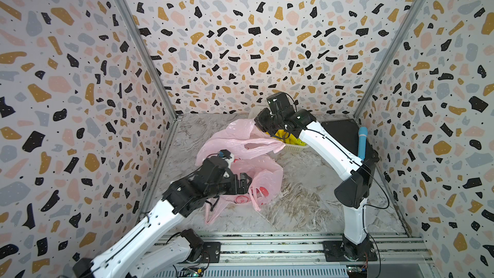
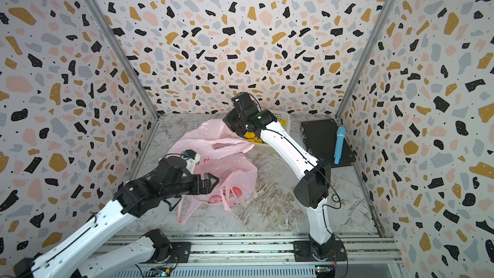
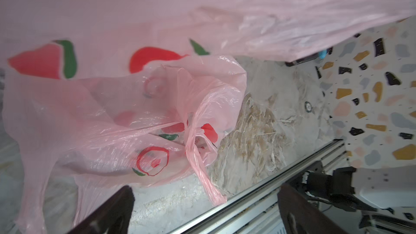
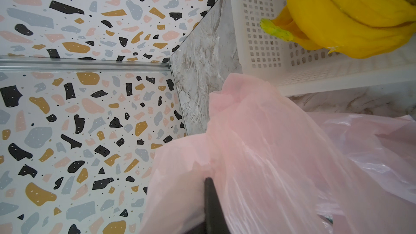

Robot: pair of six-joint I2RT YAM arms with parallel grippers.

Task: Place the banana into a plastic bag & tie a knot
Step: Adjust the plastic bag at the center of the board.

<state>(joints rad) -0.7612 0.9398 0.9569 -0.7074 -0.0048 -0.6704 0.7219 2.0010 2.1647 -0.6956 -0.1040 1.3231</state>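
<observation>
1. A pink bag [image 1: 240, 143] lies crumpled on the table [image 1: 307, 196], one edge lifted.
2. The right gripper [image 4: 208, 178] is clamped shut on that lifted edge, at the bag's far side.
3. The left gripper [image 1: 244, 181] hovers at the bag's near side, jaws spread wide, gripping nothing.
4. Yellow bananas [image 4: 349, 14] sit in a white basket [image 4: 258, 30] just beyond the bag, not inside it.

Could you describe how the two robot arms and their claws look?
Both the left arm and the right arm have smooth white shells with bulky black joints, and thin black cables run along them. The left claw and the right claw are black with tapered fingers. A blue connector sits on the left wrist.
</observation>
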